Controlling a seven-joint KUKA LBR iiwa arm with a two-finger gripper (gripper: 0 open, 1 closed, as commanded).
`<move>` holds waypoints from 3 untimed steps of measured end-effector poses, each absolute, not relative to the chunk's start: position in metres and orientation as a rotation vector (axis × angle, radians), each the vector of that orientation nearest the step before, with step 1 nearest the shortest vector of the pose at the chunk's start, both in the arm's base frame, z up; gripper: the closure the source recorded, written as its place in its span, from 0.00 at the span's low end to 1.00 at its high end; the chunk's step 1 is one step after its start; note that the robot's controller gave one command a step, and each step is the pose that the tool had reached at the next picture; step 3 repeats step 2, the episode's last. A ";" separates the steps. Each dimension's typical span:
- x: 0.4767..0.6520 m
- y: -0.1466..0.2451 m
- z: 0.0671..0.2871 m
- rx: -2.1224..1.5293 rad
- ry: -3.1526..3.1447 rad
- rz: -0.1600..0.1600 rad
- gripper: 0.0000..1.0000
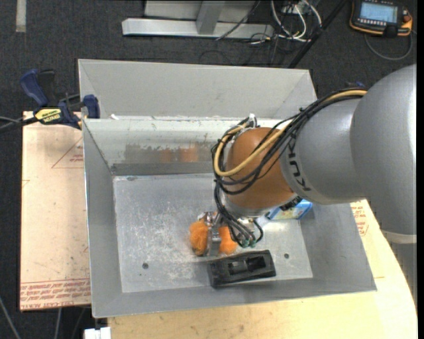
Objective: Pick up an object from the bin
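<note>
Grey arm (pixel 371 152) overhangs the scuffed bin floor (pixel 159 225), dark carpet (pixel 40 40) around.

thing: orange rounded lump (pixel 198 239) | surface: soft-looking, plain orange | place: bin (pixel 149 225) floor, front-centre | pose: resting low, orange showing on both sides of the claw (pixel 213 240) | neighbour: black rectangular piece (pixel 242 267) just in front

We note a black rectangular holder (pixel 242 267) with two recesses, lying flat; behind it to the right, apart from it, a blue-and-white carton (pixel 296 210), partly hidden; far beyond, an orange-edged handheld pendant (pixel 383 14) beside loose cables (pixel 291 20).
</note>
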State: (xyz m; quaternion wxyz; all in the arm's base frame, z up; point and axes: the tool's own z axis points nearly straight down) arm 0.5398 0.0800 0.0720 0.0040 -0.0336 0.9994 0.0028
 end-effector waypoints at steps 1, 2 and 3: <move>0.540 0.080 0.072 -0.105 3.132 0.009 1.00; 0.527 0.086 0.266 -0.032 3.135 0.010 1.00; 0.527 0.086 0.266 -0.032 3.135 0.010 1.00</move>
